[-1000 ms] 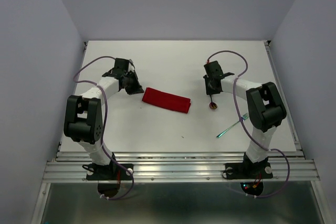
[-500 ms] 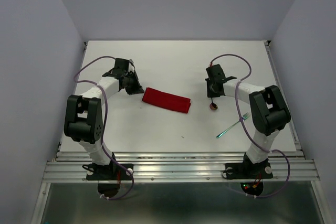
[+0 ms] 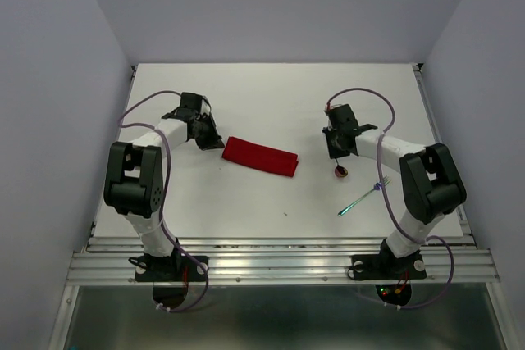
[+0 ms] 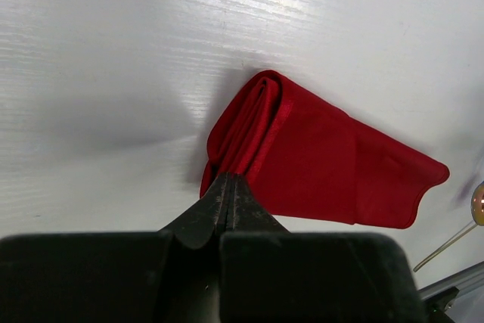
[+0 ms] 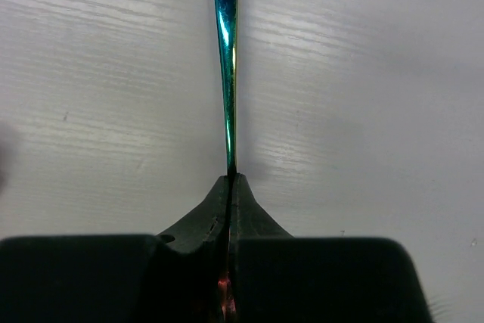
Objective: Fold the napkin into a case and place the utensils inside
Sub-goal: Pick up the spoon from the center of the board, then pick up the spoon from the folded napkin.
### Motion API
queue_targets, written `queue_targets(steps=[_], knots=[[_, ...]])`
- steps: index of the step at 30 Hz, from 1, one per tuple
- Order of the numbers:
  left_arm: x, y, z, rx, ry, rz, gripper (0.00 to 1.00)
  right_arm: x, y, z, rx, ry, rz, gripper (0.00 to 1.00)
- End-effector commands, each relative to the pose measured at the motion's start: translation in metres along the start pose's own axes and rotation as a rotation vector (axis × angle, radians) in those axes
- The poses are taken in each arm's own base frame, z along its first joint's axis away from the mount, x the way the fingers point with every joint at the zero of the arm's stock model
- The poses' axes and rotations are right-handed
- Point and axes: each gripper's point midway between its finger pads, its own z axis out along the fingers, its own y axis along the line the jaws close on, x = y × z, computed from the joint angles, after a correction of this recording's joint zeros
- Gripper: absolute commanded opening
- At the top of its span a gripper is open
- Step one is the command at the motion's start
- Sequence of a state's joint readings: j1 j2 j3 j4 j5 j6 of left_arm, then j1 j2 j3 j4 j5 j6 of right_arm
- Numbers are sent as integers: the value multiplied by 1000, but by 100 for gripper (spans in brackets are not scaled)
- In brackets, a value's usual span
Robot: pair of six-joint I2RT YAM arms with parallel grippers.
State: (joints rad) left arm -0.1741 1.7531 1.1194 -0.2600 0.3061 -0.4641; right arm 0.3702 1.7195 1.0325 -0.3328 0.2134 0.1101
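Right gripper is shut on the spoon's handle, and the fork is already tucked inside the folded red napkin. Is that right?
No. The fork lies on the bare table, well apart from the napkin, as the top external view shows. The right gripper is indeed shut on the spoon's handle.

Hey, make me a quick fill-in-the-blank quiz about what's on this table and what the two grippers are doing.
1. The left gripper has its jaws closed on nothing, right by the folded red ___.
2. The right gripper has its jaws closed on the thin handle of the ___.
3. Also lying loose on the table, held by neither gripper, is the ___.
Missing words: napkin; spoon; fork.
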Motion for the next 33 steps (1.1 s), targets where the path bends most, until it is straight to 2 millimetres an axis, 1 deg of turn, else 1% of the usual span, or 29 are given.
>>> queue_targets(steps=[1,6,8,9,10,12,14,15,17,18,19,21,24,25,27,28,29,30,33], knots=[[-24,-11,-14,24,-65,27,4,-33,17,-28,-99,-120,-93,1],[-24,-6,-13,14,-59,21,4,-51,26,-47,-147,-188,-205,1],[-26,-5,-12,13,-61,20,4,-55,29,-52,-154,-192,-231,1],[-27,-6,-11,13,-61,17,4,-59,34,-57,-164,-195,-259,1],[-28,-5,-9,11,-60,15,4,-60,34,-58,-164,-192,-267,1],[-29,-5,-7,11,-55,13,4,-61,50,-64,-188,-198,-327,1],[-30,-5,-5,10,-53,8,4,-63,61,-68,-204,-212,-400,1],[-31,-5,-4,10,-53,6,4,-59,73,-69,-223,-206,-443,1],[-31,-5,0,10,-44,3,4,-59,83,-72,-235,-206,-511,1],[-29,-5,1,12,-38,0,4,-54,91,-72,-249,-196,-543,1],[-28,-5,4,15,-31,-1,4,-50,96,-68,-256,-181,-576,1],[-25,-5,5,25,-22,-2,4,-50,107,-69,-273,-174,-612,1],[-23,-5,8,31,-13,-5,4,-41,125,-67,-317,-150,-676,1],[-22,-6,10,34,-8,-1,4,-40,127,-65,-330,-143,-692,1],[-21,-3,15,29,4,-1,4,-31,141,-62,-353,-123,-737,1],[-21,-3,17,30,9,-3,4,-32,141,-61,-353,-124,-751,1],[-21,-2,20,27,15,-4,4,-27,146,-55,-357,-108,-769,1],[-21,-2,21,27,17,-6,4,-29,146,-54,-354,-102,-781,1],[-22,-2,26,25,25,-8,4,-23,155,-49,-363,-81,-819,0]])
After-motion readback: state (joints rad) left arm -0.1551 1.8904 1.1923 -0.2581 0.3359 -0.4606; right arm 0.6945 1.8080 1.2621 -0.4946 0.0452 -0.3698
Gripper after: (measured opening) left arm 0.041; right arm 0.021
